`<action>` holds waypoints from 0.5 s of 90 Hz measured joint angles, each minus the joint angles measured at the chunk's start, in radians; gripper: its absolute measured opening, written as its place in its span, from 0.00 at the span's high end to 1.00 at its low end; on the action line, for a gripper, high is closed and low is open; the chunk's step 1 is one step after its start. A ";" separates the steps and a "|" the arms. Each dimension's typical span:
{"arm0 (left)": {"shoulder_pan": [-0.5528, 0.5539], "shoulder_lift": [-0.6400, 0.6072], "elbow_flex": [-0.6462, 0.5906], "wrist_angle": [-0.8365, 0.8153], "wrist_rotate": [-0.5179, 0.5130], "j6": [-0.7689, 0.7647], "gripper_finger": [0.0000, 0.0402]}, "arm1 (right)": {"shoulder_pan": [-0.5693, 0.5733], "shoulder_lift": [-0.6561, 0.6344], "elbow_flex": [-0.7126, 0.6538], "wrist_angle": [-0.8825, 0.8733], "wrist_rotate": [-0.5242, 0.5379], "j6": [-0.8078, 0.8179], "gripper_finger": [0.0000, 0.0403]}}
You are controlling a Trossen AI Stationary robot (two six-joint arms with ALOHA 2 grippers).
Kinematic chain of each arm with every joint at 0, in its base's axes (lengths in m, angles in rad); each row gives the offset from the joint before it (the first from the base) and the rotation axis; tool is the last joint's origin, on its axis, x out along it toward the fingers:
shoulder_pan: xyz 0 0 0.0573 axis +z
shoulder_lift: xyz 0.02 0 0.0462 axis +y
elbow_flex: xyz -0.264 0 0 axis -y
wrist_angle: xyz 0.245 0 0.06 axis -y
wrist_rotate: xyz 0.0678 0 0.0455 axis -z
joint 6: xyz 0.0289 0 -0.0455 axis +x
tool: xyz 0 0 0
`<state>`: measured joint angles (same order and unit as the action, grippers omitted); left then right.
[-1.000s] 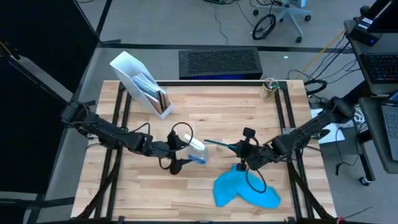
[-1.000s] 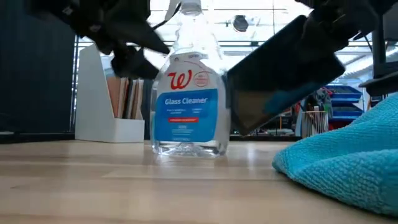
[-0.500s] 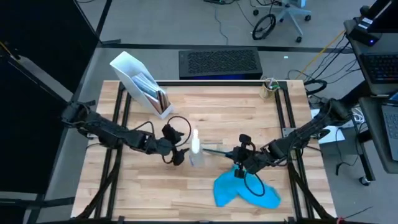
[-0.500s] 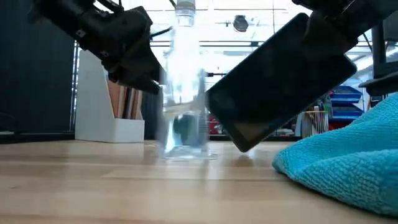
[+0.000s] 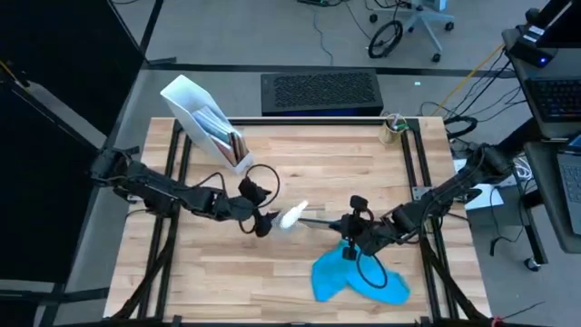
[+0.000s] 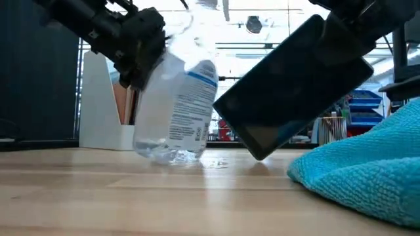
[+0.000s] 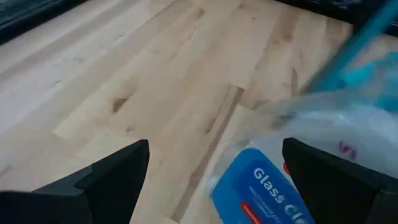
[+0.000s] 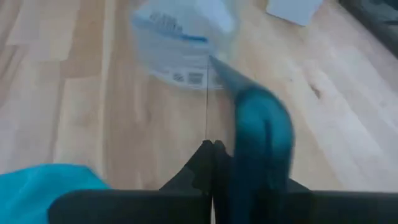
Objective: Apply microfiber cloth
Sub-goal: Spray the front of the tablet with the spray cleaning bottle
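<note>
The microfiber cloth [image 5: 354,280] [image 6: 367,170] is a sky-blue heap lying on the table's near right part, touched by no gripper. My right gripper [image 5: 348,225] [image 8: 211,149] is just beyond it, shut on a dark tablet [image 5: 320,220] [image 6: 295,85]. A clear spray bottle [image 5: 292,216] [image 6: 172,108] leans toward the table's right, its base edge on the wood. My left gripper [image 5: 265,222] [image 7: 216,143] is open at the bottle's left side, and the bottle's blue label [image 7: 267,186] shows between its fingers. My left gripper stands open around the leaning bottle's upper part [image 6: 157,65]; I cannot tell whether a finger touches it. My right gripper pinches the tablet's right end [image 8: 208,134] between its two fingers, slanting down from the table's right. The tablet stands on edge, its face toward the near side, slanting down to its left corner [image 6: 259,154] close over the wood.
A white file holder [image 5: 204,123] [image 6: 111,115] with folders stands at the far left. A small cup [image 5: 392,127] sits at the far right corner. A black vented box [image 5: 320,93] lies beyond the far edge. Bare wood shows at the near left.
My left gripper let go of the upright bottle, drew back toward the table's left, then came right again. The bottle turned about and now tips toward the right. My right gripper has carried the tablet a little left and lower.
</note>
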<state>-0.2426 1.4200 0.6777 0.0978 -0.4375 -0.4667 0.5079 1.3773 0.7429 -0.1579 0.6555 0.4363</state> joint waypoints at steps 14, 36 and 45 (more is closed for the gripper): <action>-0.009 0.000 0.000 -0.015 0.006 0.001 0.11 | -0.018 -0.002 0.000 0.014 0.005 -0.018 0.98; -0.009 0.000 0.000 -0.035 -0.003 0.002 0.11 | -0.017 -0.002 0.029 0.019 -0.007 -0.035 0.98; -0.009 0.000 0.000 -0.035 -0.005 0.002 0.11 | -0.017 -0.002 0.051 0.012 -0.007 -0.053 0.98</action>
<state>-0.2512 1.4200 0.6777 0.0631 -0.4427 -0.4652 0.4906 1.3758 0.7943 -0.1457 0.6489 0.3831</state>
